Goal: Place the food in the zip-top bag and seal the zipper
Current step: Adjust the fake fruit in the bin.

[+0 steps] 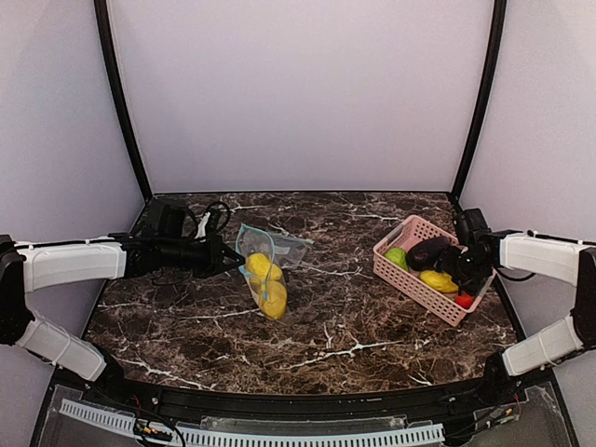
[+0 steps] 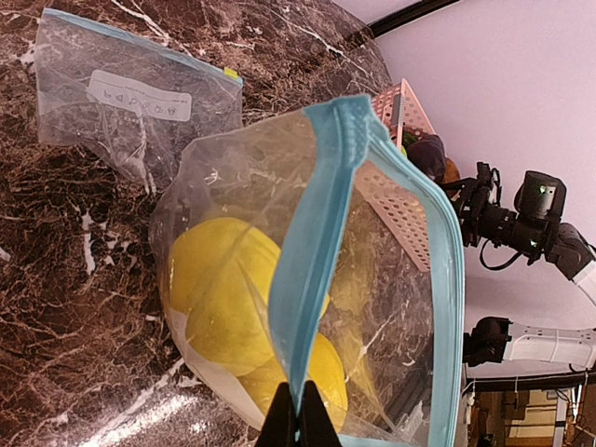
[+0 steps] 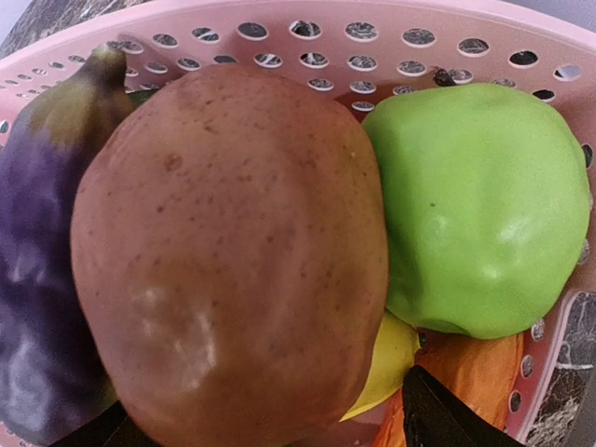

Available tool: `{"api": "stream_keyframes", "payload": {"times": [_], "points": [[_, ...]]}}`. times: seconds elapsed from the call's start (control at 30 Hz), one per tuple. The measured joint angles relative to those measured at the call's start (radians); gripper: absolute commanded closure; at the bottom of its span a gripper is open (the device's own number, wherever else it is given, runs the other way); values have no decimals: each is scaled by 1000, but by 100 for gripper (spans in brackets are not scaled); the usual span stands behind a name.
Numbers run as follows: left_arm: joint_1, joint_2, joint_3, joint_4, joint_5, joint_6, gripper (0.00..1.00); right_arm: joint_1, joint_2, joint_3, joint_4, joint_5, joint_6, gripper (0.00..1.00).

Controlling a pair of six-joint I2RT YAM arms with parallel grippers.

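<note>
We see the clear zip-top bag (image 1: 264, 270) left of centre, its blue zipper (image 2: 321, 261) unsealed and its mouth gaping, with yellow fruits (image 2: 233, 298) inside. A speckled brown piece (image 3: 233, 261), a green apple (image 3: 484, 205) and a purple eggplant (image 3: 42, 279) lie packed together in the pink basket (image 3: 372, 28).

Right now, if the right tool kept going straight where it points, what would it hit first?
Most likely the brown speckled potato-shaped toy in the pink perforated plastic basket; it sits dead ahead of the right tool, though depth is unclear.
</note>
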Motion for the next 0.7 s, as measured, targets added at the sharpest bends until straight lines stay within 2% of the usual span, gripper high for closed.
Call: {"api": "stream_keyframes", "payload": {"times": [0.5, 0.7], "points": [[0, 0, 0, -5, -1, 4, 99, 0, 133, 2, 143, 26, 26, 14], [0, -2, 0, -13, -2, 5, 99, 0, 155, 4, 179, 19, 37, 26]]}}
